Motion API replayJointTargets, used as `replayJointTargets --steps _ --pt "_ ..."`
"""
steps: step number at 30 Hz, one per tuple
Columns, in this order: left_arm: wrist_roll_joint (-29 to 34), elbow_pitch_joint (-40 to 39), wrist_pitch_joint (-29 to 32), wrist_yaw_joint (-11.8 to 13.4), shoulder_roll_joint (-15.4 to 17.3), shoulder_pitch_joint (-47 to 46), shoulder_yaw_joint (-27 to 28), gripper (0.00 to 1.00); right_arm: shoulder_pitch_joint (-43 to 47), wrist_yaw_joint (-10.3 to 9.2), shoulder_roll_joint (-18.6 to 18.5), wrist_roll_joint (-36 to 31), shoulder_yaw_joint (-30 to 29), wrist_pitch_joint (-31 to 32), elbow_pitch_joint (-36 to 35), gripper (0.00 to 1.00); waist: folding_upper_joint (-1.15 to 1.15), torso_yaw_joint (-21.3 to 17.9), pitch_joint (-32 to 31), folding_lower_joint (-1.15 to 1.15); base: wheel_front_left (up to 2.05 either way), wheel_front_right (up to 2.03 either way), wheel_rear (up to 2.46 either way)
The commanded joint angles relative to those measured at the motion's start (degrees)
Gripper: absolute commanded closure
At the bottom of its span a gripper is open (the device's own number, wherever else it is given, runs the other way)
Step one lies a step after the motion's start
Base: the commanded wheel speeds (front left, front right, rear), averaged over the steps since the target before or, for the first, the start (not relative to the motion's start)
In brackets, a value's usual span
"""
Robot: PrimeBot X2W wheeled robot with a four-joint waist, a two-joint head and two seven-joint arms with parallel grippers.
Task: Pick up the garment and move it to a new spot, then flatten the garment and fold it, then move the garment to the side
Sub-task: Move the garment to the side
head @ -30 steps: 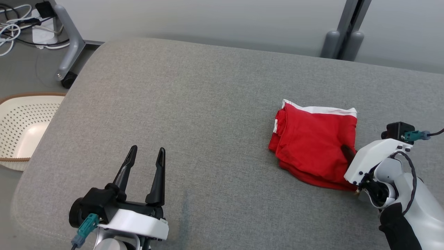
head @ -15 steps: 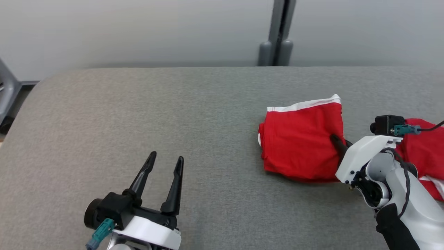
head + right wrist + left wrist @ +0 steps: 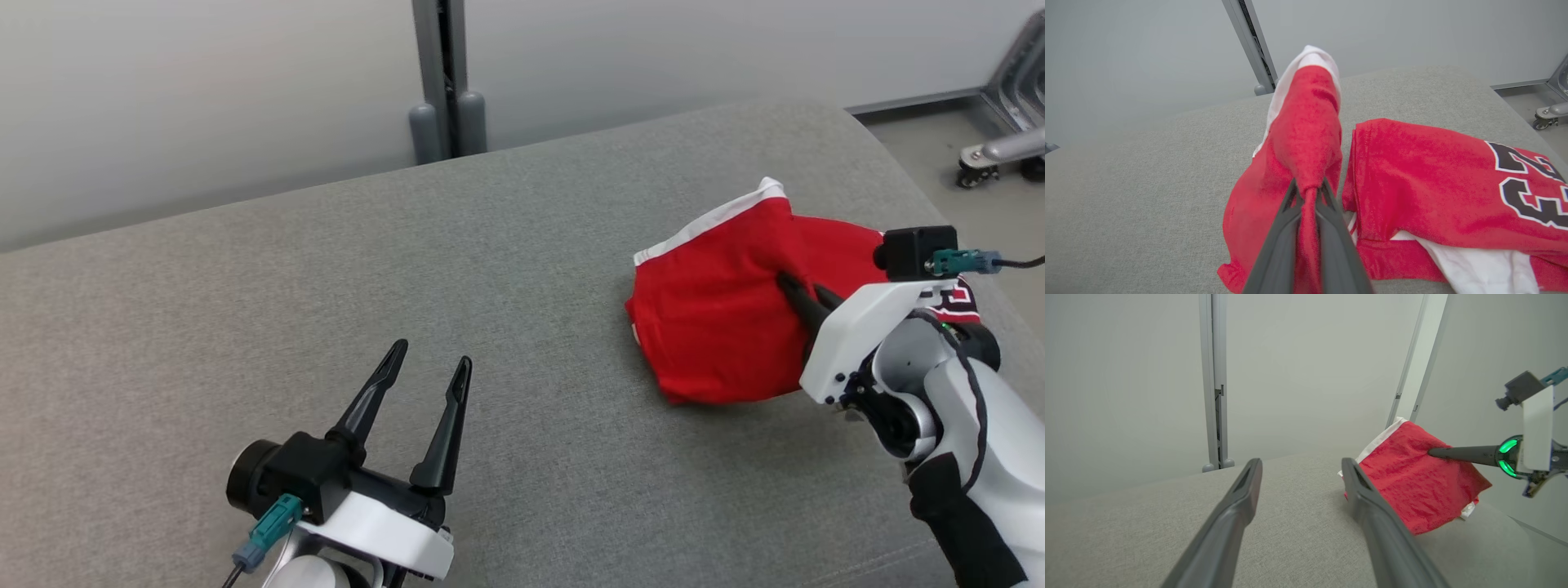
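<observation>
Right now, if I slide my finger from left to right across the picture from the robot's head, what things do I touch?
left gripper, open over the grey cushion → red garment → right gripper, shut on the red garment
</observation>
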Motion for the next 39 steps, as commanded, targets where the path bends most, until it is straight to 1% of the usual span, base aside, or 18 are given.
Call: replayJointTargets --steps 1,6,7,8,12,15,21,23,24,25,29,32,36,39 --pt "0.3 -0.39 0.21 0.03 0.47 -1.25 0.2 0.0 -1.46 0.01 -1.02 0.36 0.59 0.17 -0.17 1.0 0.0 -2.26 2.03 0.0 0.0 0.0 0.0" --pt "0.68 -1.03 1.08 -0.05 1.23 -2.69 -0.13 0.0 -4.94 0.0 -4.98 1.18 2.16 -1.05 1.21 1.0 0.0 -2.88 4.5 0.0 0.0 0.0 0.0" --pt "0.68 -1.03 1.08 -0.05 1.23 -2.69 -0.13 0.0 -4.94 0.0 -4.98 1.18 2.16 -1.05 1.21 1.0 0.0 -2.88 4.5 0.0 0.0 0.0 0.0" --pt "0.74 -1.24 1.27 -0.12 1.48 -3.05 -0.11 0.0 -5.86 0.0 -5.74 1.21 2.46 -1.53 1.76 1.0 0.0 -2.83 5.08 0.0 0.0 0.0 0.0" --pt "0.93 -1.74 2.07 -0.15 2.31 -3.6 -0.03 0.0 -8.98 0.0 -8.32 1.9 3.45 -3.32 4.74 1.0 0.0 -2.44 7.17 0.0 0.0 0.0 0.0" --pt "1.12 -2.4 2.65 -0.15 2.93 -4.25 -0.07 0.0 -10.62 0.0 -9.72 2.37 3.2 -4.44 8.51 1.0 0.0 -1.88 8.48 0.0 0.0 0.0 0.0" --pt "1.24 -3.28 3.56 0.28 3.56 -4.87 -0.21 0.0 -12.94 0.0 -10.28 0.96 1.38 -9.33 17.88 1.0 0.0 -0.8 9.92 0.0 0.0 0.0 0.0" --pt "1.14 -3.44 3.63 0.33 3.67 -4.86 -0.22 0.0 -13.67 0.0 -9.68 0.22 0.82 -11.28 21.02 0.99 0.0 -0.55 9.92 0.0 0.0 0.0 0.0" --pt "1.07 -3.44 3.59 0.44 3.76 -4.82 -0.17 0.0 -14.05 0.0 -9.26 -0.02 0.53 -12.28 22.38 0.55 0.0 -0.41 9.86 0.0 0.0 0.0 0.0" --pt "0.95 -3.43 3.54 0.43 3.79 -4.79 -0.09 0.0 -14.29 0.0 -8.87 -0.02 0.2 -13.35 23.61 0.0 0.0 -0.24 9.73 0.0 0.0 0.0 0.0" --pt "0.3 -3.26 3.11 0.86 3.51 -4.74 0.12 0.0 -14.89 0.0 -9.06 -1.1 -1.14 -19.16 27.85 0.0 0.0 0.5 8.64 0.0 0.0 0.0 0.0" --pt "-0.23 -2.93 2.47 1.14 3.36 -4.05 0.51 0.0 -15.47 0.01 -8.61 -2.06 -1.88 -23.85 28.93 0.0 0.0 1.02 7.23 0.0 0.0 0.0 0.0" --pt "-1.04 -2.59 1.44 1.94 3.54 -2.61 1.68 0.0 -14.29 0.0 -8.97 -2.35 -2.41 -26.88 25.34 0.0 0.0 1.7 4.72 0.0 0.0 0.0 0.0" --pt "-1.62 -3.03 0.71 2.81 4.16 -1.91 3.36 0.0 -11.95 0.0 -9.56 -2.84 -3.66 -27.39 18.85 0.0 0.0 2.59 2.77 0.0 0.0 0.0 0.0"
